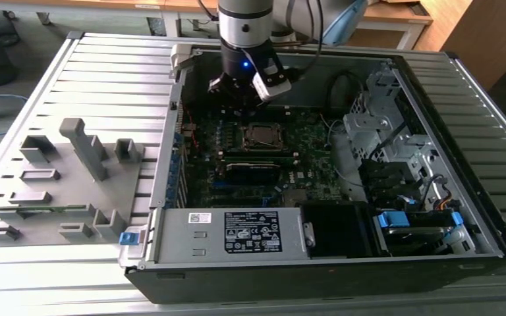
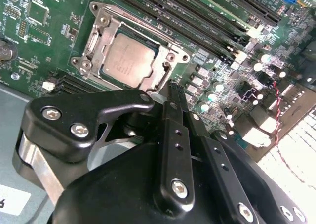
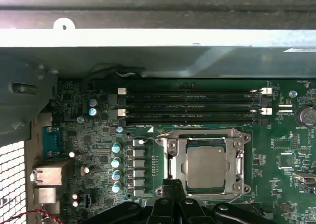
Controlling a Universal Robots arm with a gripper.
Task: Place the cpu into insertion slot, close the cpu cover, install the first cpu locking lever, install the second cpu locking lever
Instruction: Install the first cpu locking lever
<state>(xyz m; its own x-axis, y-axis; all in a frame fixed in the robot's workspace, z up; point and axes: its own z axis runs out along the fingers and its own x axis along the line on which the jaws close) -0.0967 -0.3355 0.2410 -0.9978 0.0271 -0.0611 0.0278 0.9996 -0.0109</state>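
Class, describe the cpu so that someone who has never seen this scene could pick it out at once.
Look inside the open computer case at the green motherboard. Beside the long black memory slots sits a silver metal cover; the cpu is the flat square inside it. Its dull grey top is plain, unlike the busy parts around it.

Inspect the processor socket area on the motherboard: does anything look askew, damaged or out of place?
Nothing stands out. The cpu sits square inside the cpu cover, which appears to lie flat around it.
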